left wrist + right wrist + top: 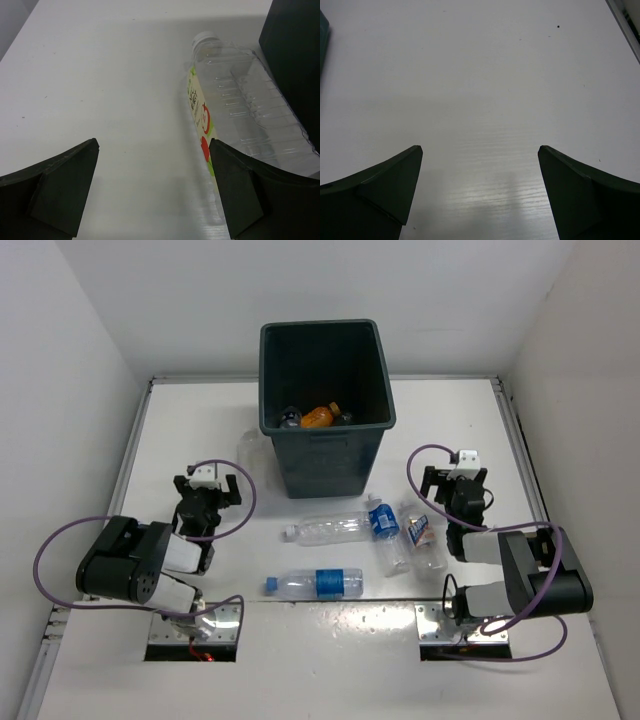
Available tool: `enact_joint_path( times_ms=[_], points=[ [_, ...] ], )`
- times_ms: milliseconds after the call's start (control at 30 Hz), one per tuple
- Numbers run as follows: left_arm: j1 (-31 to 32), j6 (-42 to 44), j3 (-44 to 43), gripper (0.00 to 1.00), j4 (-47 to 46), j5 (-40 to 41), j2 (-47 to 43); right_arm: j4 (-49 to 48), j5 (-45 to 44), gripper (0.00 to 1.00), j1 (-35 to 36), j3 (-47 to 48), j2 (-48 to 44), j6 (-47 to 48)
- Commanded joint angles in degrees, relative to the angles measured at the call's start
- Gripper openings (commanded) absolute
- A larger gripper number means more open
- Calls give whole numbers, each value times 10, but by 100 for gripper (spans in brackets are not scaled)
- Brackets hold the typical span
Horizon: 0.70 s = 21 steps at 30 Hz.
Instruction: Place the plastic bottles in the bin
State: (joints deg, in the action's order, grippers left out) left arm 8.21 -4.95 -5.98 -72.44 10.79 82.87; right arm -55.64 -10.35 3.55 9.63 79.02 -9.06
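**Both pincers gaping, bottles lying loose**

Top view: the left pincer and right pincer are standing apart, flanking the tall dark grey-green plastic bin. Five clear plastic bottles are lying between them on the white worktop.

Left wrist: a green-labelled clear bottle is lying just ahead of the pincer's right finger.

Right wrist: the pincer is gaping over worktop.

clear glossy plastic bottles; matt plastic bin; table perhaps laminate.

Five plastic bottles outside, one bin, one orange bottle
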Motion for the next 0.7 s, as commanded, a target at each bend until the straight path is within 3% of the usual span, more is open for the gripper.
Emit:
enact_joint_path(
  times_ms=[0,167,200,333,467,567,600,667],
  points=[
    [4,3,-10,100,-20,0,-8,-32,3,100,1,11,-5,-5],
    [4,3,-10,100,-12,0,-13,-32,3,100,1,11,-5,-5],
    [4,-17,-17,100,16,36,-36,-32,3,100,1,11,-5,-5],
    [-17,-40,-79,100,191,59,-127,-32,3,100,1,11,-5,-5],
    [-33,16,-160,100,310,57,-157,-32,3,100,1,11,-5,-5],
    [-26,7,-260,100,431,138,-157,-32,3,100,1,11,-5,-5],
    [-26,-33,-318,100,486,180,-162,-32,3,100,1,11,-5,-5],
    [-31,-109,-338,100,549,245,-155,-32,3,100,1,11,-5,-5]
  ],
)
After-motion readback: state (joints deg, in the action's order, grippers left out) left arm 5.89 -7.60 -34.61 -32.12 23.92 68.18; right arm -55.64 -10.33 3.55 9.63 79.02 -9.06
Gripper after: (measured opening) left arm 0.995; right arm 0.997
